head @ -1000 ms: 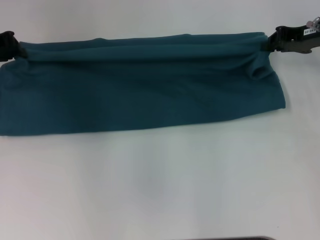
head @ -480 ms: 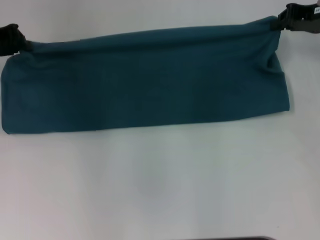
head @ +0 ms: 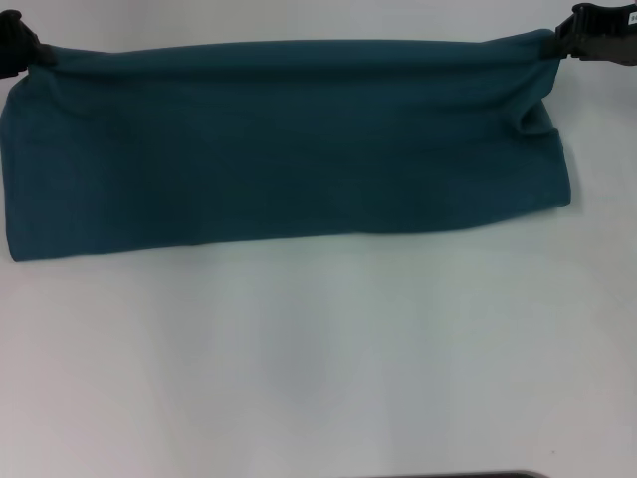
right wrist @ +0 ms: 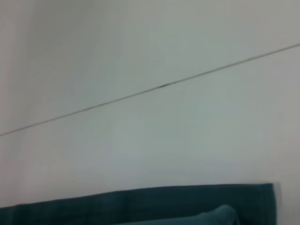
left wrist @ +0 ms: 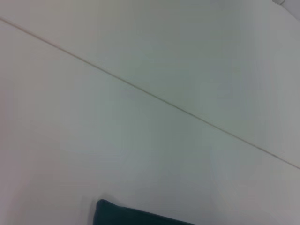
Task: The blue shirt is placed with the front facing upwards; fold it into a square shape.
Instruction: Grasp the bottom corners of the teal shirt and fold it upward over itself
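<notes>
While stretched flat — blue shirt (head: 289,144) | both jaws clamped on its far corners

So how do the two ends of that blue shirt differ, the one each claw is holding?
The left gripper holds the blue shirt at a corner where the cloth is gathered into slight creases. At the right gripper the cloth bunches into folds with a pucker below. The right end's lower edge also sits farther from the robot than the left's. Both far corners are pinched, with the edge stretched between them.
</notes>
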You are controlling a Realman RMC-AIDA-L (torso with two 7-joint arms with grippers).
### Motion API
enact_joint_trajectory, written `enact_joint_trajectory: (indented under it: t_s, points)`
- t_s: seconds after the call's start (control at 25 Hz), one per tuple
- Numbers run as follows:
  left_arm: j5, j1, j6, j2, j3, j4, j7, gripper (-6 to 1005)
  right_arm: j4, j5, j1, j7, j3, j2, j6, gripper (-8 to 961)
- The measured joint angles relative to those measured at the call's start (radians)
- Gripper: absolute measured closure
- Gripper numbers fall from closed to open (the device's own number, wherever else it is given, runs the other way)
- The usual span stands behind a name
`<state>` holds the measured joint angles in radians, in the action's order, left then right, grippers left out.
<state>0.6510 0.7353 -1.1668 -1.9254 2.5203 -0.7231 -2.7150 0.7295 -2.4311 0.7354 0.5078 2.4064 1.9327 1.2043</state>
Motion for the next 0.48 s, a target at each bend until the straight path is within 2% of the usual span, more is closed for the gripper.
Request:
enact_joint_trajectory:
  t_s: [0.48]
  points:
    - [-0.004,0.008,0.041,-0.004,-0.002,0.034,-0.004,912,-0.006,0.0,0.003,0.002,-0.005,0.002,-0.051,819]
